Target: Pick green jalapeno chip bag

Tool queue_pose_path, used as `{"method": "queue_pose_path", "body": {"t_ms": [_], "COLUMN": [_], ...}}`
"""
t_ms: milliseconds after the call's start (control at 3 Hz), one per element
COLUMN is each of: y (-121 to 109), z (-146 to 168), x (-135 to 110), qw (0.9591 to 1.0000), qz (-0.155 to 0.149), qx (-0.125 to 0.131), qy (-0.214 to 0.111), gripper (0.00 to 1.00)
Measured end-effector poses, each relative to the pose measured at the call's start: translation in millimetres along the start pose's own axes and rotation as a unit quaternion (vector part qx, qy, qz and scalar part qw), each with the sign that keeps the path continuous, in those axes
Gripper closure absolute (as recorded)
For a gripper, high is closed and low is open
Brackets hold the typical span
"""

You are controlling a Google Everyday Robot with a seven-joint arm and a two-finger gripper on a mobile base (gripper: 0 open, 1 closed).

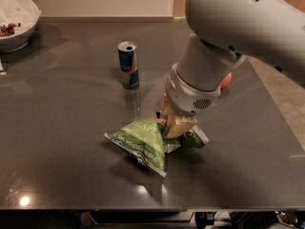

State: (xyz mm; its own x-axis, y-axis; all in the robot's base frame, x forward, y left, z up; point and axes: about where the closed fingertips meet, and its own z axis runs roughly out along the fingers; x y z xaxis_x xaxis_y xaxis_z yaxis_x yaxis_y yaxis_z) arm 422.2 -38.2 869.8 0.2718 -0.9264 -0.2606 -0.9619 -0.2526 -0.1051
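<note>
The green jalapeno chip bag is a crinkled green foil bag with white lettering, near the front middle of the dark table. My gripper comes down from the big grey arm and is shut on the bag's right part, which is bunched up between the tan fingers. The bag's left end hangs tilted just off the table, with a shadow under it. Part of the bag's right side is hidden behind the fingers.
A blue and silver drink can stands upright behind and to the left of the bag. A white bowl with dark bits sits at the far left corner. An orange object peeks out behind the arm. The table's front edge is close below the bag.
</note>
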Motion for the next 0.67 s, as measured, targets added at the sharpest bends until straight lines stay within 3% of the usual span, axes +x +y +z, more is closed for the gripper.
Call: {"method": "queue_pose_path", "body": {"t_ms": [667], "y": [-12], "z": [-67], "x": [1], "qw": [0.9996], "qz": [-0.009], "qx": [0.009], "qy": [-0.024], "gripper": [1.0]}}
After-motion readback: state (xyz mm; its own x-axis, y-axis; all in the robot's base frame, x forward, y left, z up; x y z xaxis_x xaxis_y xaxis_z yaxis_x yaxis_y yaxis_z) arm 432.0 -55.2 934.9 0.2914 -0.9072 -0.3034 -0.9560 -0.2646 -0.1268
